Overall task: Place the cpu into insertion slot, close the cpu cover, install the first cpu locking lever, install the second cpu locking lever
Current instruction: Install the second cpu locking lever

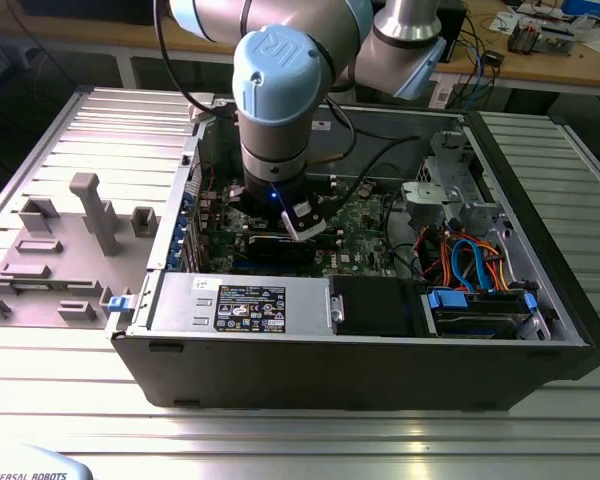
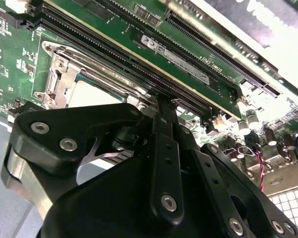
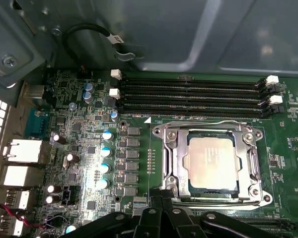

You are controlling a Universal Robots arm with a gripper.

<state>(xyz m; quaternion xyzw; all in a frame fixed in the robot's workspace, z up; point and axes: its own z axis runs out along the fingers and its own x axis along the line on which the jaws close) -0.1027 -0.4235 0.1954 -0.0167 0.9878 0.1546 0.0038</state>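
One open computer case (image 1: 540, 300) lies on the ribbed metal surface (image 1: 300, 420), and one arm reaches down into it, its gripper (image 1: 302, 222) low over the green motherboard (image 1: 365, 240) with little room to the case walls. Four long memory slots (image 3: 188, 94) run just beside one insertion slot (image 3: 165, 163). One cpu (image 3: 212, 163) sits inside it, framed by the lowered cpu cover (image 3: 248, 158). The fingers (image 3: 161, 208) stand pressed together, holding nothing, at the socket's edge.

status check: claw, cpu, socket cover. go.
Black claw low at the socket's edge, shut and empty. Silver-grey square cpu seated in the insertion slot. Silvery metal cpu cover down around it. Nothing blocking the socket.
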